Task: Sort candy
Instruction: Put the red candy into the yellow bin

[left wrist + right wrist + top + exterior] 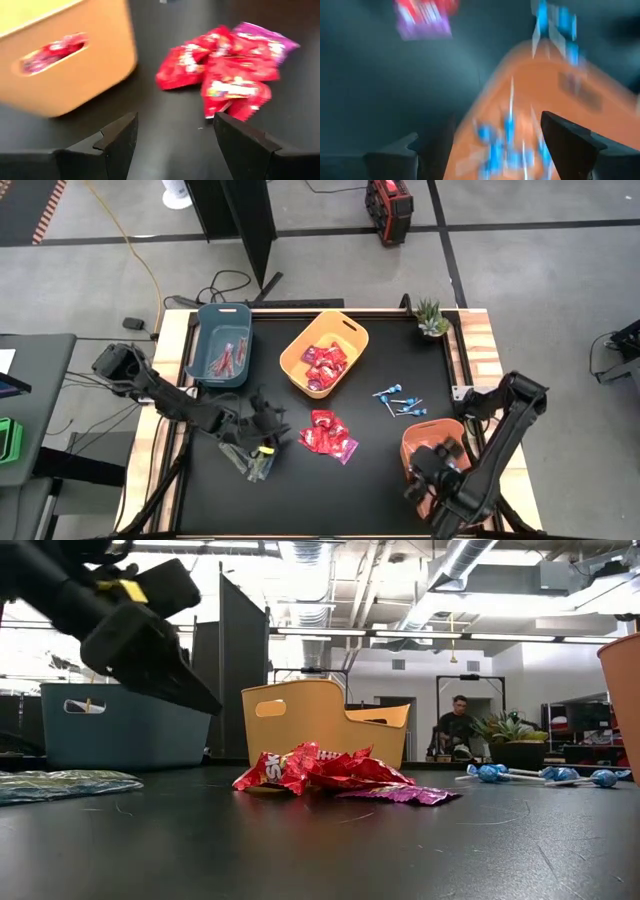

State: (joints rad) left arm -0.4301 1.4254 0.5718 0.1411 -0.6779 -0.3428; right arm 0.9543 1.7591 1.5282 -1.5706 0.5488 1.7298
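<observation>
A pile of red and magenta square packets (pixel 329 434) (pixel 227 70) (pixel 320 772) lies flat mid-table. My left gripper (pixel 283 424) (pixel 175 125) hovers open and empty just left of it, above the table. Thin green stick packets (pixel 250 461) (pixel 60 785) lie under that arm. A few blue lollipops (pixel 400 400) (pixel 540 775) lie on the table right of centre. My right gripper (pixel 440 466) (pixel 480 131) is open and empty over the orange bin (pixel 420 442) (pixel 580 85), which holds several blue lollipops (pixel 495 145).
A yellow bin (pixel 352 340) (pixel 100 65) holding red packets stands at the far centre. A blue bin (pixel 205 330) with stick packets stands at the far left. A small potted plant (pixel 432 318) sits at the far right corner. A person (pixel 458 725) is in the room behind.
</observation>
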